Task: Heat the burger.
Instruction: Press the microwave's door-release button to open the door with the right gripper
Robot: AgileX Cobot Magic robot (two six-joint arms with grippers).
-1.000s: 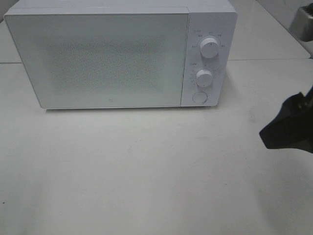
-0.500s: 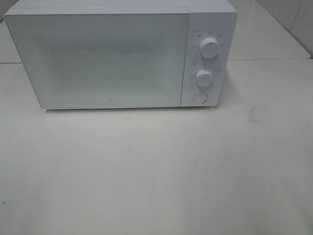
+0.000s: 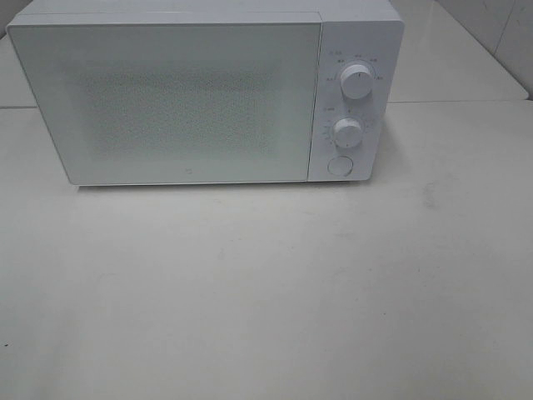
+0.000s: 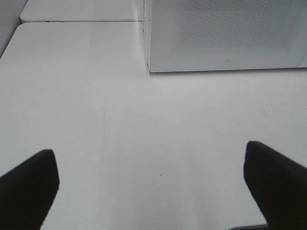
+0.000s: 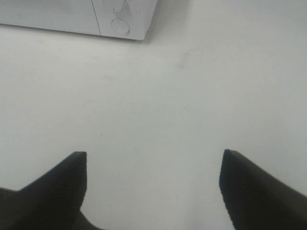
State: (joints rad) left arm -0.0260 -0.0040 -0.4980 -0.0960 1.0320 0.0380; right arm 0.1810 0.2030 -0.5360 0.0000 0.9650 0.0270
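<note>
Since one second ago the right gripper (image 5: 152, 155) has withdrawn from the 3 o'clock edge of the high view, which now shows neither arm. Its wrist view shows the two dark fingers spread wide over bare table, holding nothing. The left gripper (image 4: 149, 163) is likewise spread and empty. A white microwave (image 3: 191, 92) fills the 10 to 1 o'clock region of the high view, with its door (image 3: 179, 100) closed. The control panel at 1 o'clock carries an upper dial (image 3: 356, 81), a lower dial (image 3: 348, 131) and a round button (image 3: 339, 165) beneath them. The burger appears in no view. It may lie behind the speckled door, but the pictures cannot confirm this. Hazards, as judged: if the burger is inside, a sideways push on a dial could slide the oven across the smooth top. An imprecise pinch could slip off the small knob or turn the wrong one. Pressing the round button, should it be the door release, would swing the door into the workspace. If the burger is not inside, starting the oven would heat nothing. The table (image 3: 266, 292) is white, matte and lightly scuffed, with a seam (image 3: 458, 102) to a second top behind. A pale tiled wall (image 3: 508, 33) closes the 2 o'clock corner.
</note>
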